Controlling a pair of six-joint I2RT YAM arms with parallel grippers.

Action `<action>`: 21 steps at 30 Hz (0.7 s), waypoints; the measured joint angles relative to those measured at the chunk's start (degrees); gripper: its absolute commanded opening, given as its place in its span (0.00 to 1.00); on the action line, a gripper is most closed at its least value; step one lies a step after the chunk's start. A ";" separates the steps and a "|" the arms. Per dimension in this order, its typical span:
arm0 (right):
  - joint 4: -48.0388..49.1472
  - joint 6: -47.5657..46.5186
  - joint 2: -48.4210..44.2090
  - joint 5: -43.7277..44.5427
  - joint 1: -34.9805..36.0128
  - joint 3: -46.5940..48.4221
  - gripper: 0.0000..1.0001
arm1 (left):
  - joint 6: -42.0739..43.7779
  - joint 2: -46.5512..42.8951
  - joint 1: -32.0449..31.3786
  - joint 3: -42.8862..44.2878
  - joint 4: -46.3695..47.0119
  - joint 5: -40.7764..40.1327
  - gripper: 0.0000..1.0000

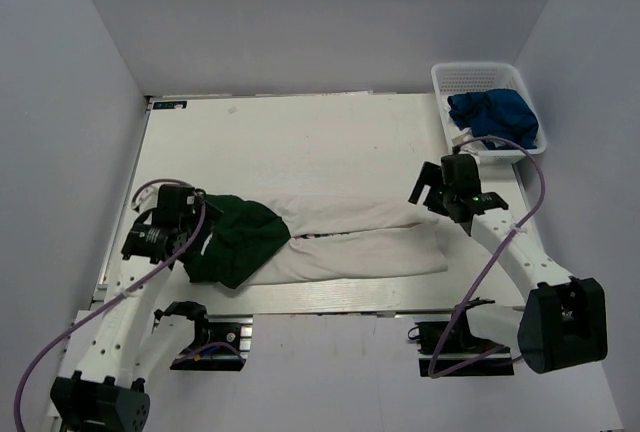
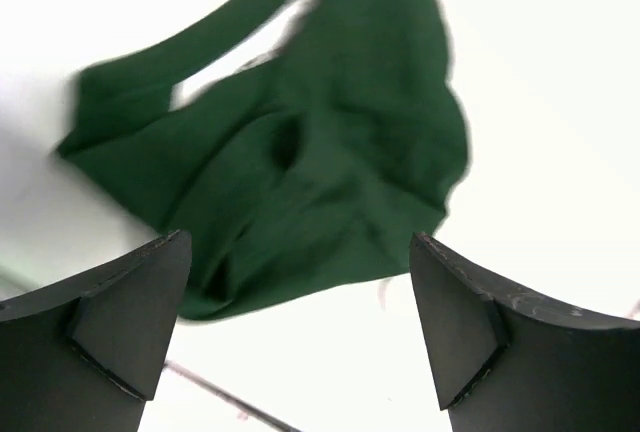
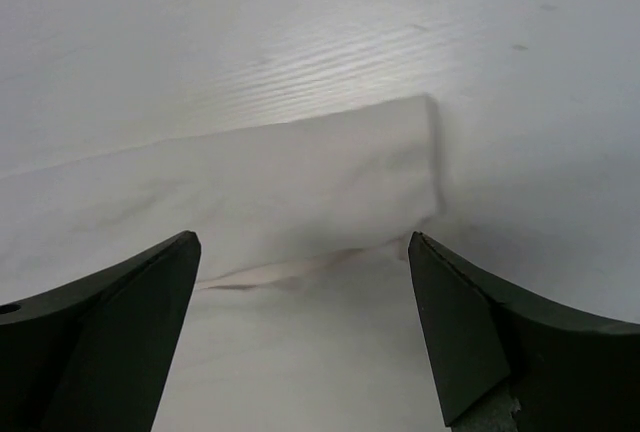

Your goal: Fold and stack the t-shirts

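A white t-shirt with dark green sleeves lies folded lengthwise across the near part of the table, its green sleeves bunched at the left end. My left gripper hovers open just left of the sleeves; its wrist view shows the green cloth beyond the spread jaws, nothing between them. Over the shirt's right end my right gripper is open; in its wrist view the white folded edge lies below the empty jaws. A royal blue t-shirt sits in the basket.
A white mesh basket stands at the table's far right corner. The white table stretches bare behind the shirt. Grey walls close in on the left, back and right. Purple cables loop beside both arms.
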 measured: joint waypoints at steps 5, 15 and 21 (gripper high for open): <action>7.80 -3.78 3.34 -12.83 3.63 1.09 0.90 | 7.43 14.23 -0.11 2.03 12.07 6.67 1.00; 12.11 -5.79 12.72 -22.29 9.42 0.48 0.90 | 12.57 29.55 -0.17 4.07 14.88 12.02 1.00; 13.16 -5.18 17.20 -20.59 9.27 -1.73 0.90 | 12.92 23.04 -0.17 -1.55 16.44 12.31 1.00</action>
